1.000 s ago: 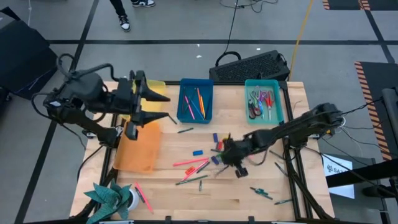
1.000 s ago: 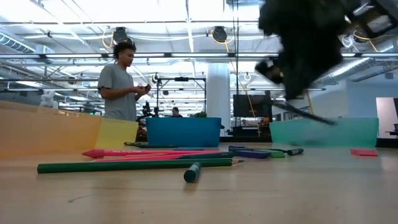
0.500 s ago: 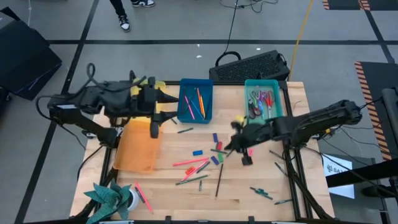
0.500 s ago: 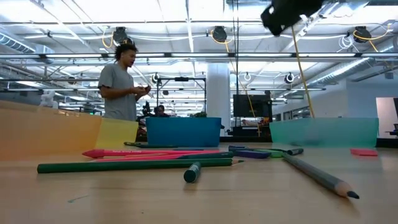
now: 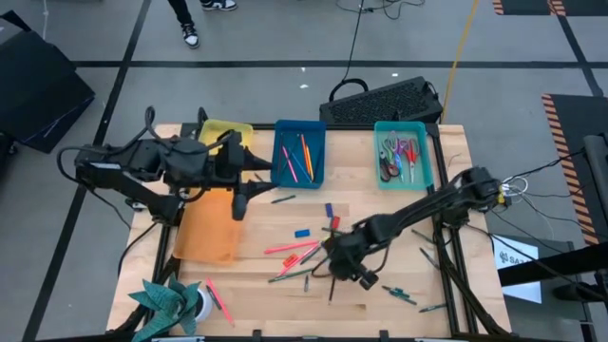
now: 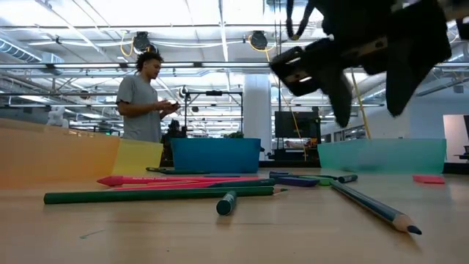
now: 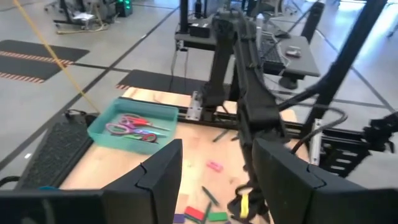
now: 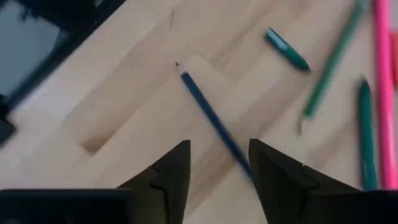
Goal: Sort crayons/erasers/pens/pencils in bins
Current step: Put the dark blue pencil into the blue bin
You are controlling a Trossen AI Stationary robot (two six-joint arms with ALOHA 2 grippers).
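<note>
The right pincer (image 5: 340, 269) hangs low over the front middle of the surface (image 5: 380, 318), released and grasping nothing: the right wrist view shows its two fingers (image 8: 171, 171) spread, with a dark pencil (image 8: 214, 124) lying on the wood between them. Green sticks (image 8: 333, 59) and a pink one (image 8: 384, 81) lie just beside it. In the low view the pincer sits above the wood, and the pencil (image 6: 374, 207) lies flat.

Farther out, the erasers are loose at mid-surface: a blue one (image 5: 302, 232), another blue one (image 5: 329, 209) and a red one (image 5: 334, 223). The bins line the rear edge: yellow (image 5: 220, 129), blue (image 5: 299, 152), teal (image 5: 403, 152), with the orange (image 5: 209, 223) on the left side in front of the yellow. The left pincer (image 5: 255, 176) reaches in from the left, between the yellow and blue bins, with its fingers parted and empty.

The risk is a poor grab. The pencil lies flat among other sticks, so closing fingers could roll it away or catch a green neighbour too. The two arms are also working toward the same middle ground, so they could crowd each other.

Half a second earlier the right pincer was higher and nearer the teal bin, with the pencil already on the wood; it has since swung forward and down over it. The left pincer has pushed slightly farther right.
</note>
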